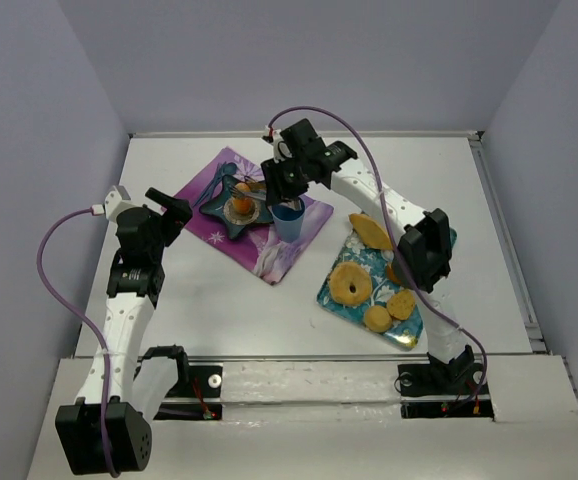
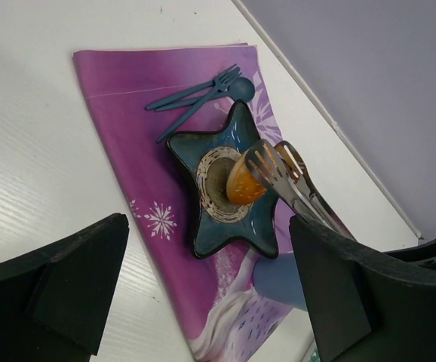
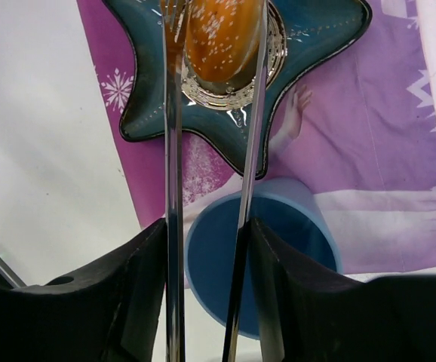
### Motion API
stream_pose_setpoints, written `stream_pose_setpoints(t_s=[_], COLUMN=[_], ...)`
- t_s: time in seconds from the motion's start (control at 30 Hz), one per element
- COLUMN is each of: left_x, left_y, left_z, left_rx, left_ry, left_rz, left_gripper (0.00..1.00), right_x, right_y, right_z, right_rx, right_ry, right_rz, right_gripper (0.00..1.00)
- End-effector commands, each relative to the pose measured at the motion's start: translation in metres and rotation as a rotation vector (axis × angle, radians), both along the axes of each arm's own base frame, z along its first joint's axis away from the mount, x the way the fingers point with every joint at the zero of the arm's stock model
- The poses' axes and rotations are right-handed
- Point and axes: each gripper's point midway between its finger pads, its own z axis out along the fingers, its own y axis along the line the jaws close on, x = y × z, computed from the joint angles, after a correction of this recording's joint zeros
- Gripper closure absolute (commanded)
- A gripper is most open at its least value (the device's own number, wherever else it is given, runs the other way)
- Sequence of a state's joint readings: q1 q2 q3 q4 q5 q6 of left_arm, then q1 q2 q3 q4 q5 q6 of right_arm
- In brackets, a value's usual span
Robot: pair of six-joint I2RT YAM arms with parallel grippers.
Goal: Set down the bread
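The bread [image 3: 222, 34], an orange-brown seeded roll, is pinched between the tips of metal tongs [image 3: 173, 151] over the middle of a blue star-shaped plate [image 3: 316, 30]. I cannot tell whether it rests on the plate. My right gripper [image 3: 207, 279] is half open around the tongs' handles, above a blue cup [image 3: 278, 249]. In the top view the bread [image 1: 240, 206] sits left of the right gripper [image 1: 279, 185]. My left gripper [image 2: 207, 283] is open and empty, near the plate [image 2: 233, 136], and it sees the bread [image 2: 244, 185] in the tongs [image 2: 293, 188].
The plate and cup [image 1: 289, 218] stand on a purple mat [image 1: 269, 255]. Blue plastic cutlery [image 2: 203, 94] lies on the mat beyond the plate. A teal patterned tray [image 1: 374, 265] at the right holds a ring-shaped pastry [image 1: 351, 284] and several pale buns.
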State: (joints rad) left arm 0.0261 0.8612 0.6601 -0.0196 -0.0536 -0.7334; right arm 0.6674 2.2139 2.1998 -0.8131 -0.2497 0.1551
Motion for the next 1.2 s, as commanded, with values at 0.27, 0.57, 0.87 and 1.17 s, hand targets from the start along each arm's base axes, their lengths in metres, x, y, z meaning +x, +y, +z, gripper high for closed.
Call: stream_pose_setpoints(t_s=[0.27, 0.57, 0.87, 1.17], left_x=[0.000, -0.002, -0.004, 0.003], left_y=[0.003, 0.004, 0.012, 0.015], left_z=[0.002, 0.005, 0.004, 0.007], left_rx=[0.017, 0.022, 0.045, 0.056], left_ry=[-0.004, -0.013, -0.010, -0.014], left_rz=[0.005, 0.013, 0.049, 0.062], left_gripper=[0.01, 0.01, 0.01, 0.01], right_x=[0.009, 0.056, 0.081, 0.098], right_y=[0.004, -0.079, -0.288, -0.433], right_z=[0.087, 0.160, 0.162, 0.066], right_rx=[0.108, 0.160, 0.110, -0.116], right_ry=[-0.178, -0.326, -0.436, -0.429], right_rz=[0.015, -0.247, -0.542, -0.529], right_gripper=[0.47, 0.55, 0.57, 0.53])
